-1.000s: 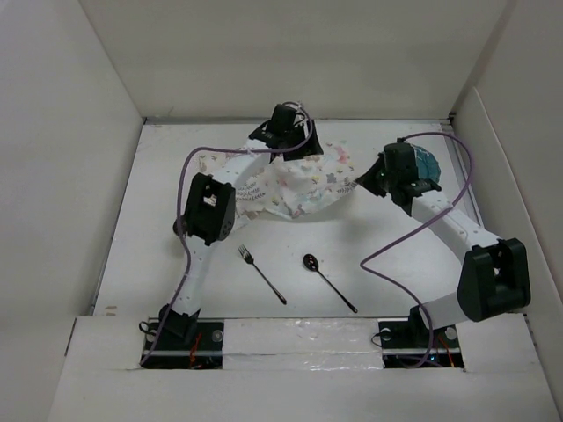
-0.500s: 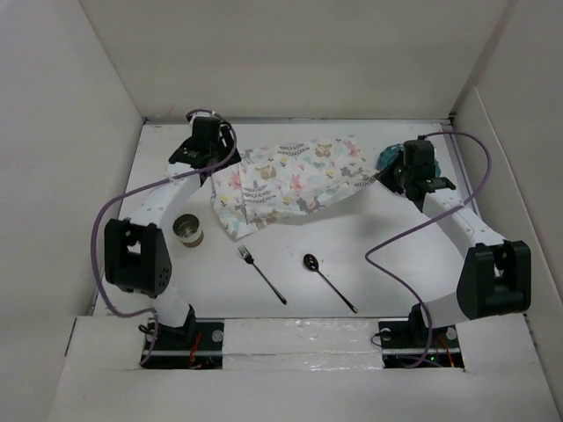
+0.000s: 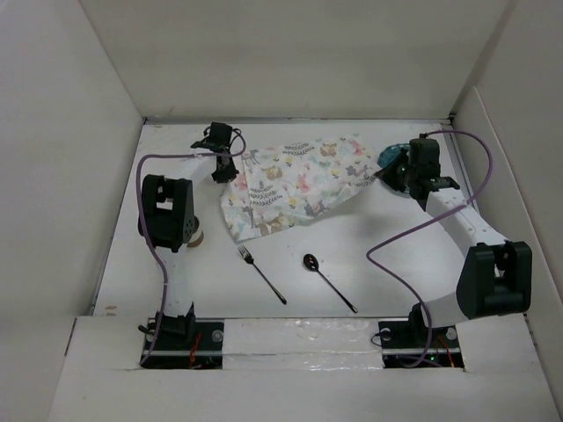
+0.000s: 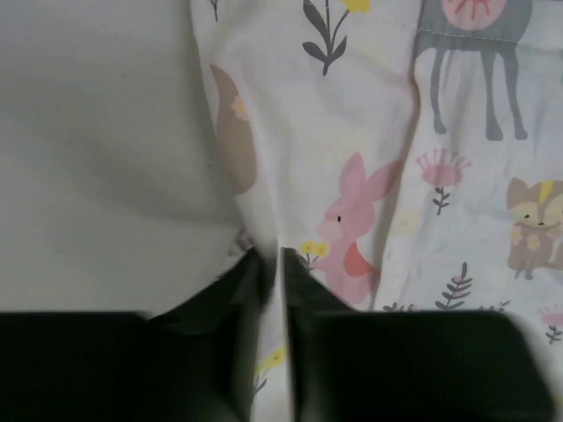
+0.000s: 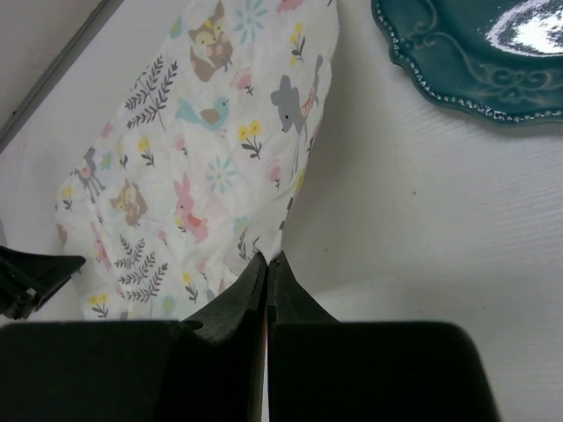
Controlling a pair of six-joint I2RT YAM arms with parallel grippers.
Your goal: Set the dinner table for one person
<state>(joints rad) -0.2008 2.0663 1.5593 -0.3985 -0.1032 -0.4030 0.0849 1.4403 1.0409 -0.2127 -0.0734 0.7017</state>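
A pale placemat (image 3: pixel 295 180) printed with animals and leaves lies half spread across the back of the white dinner table (image 3: pixel 396 255). My left gripper (image 3: pixel 233 165) is shut on its left edge, and the cloth runs between the black fingers (image 4: pixel 308 290) in the left wrist view. My right gripper (image 3: pixel 381 176) is shut on the placemat's right corner (image 5: pixel 295 207), pinching a fold at the fingertips (image 5: pixel 251 277). A teal plate (image 5: pixel 466 61) sits just beyond that corner, partly hidden under the right arm in the top view.
A fork (image 3: pixel 262 275) and a dark spoon (image 3: pixel 327 281) lie side by side near the front. A metal cup (image 3: pixel 196 237) peeks out behind the left arm's elbow. White walls enclose the table on three sides.
The left arm swung off the bunched placemat to its left side and its open jaws closed on the left edge. The placemat now lies more spread out. The right arm barely moved.
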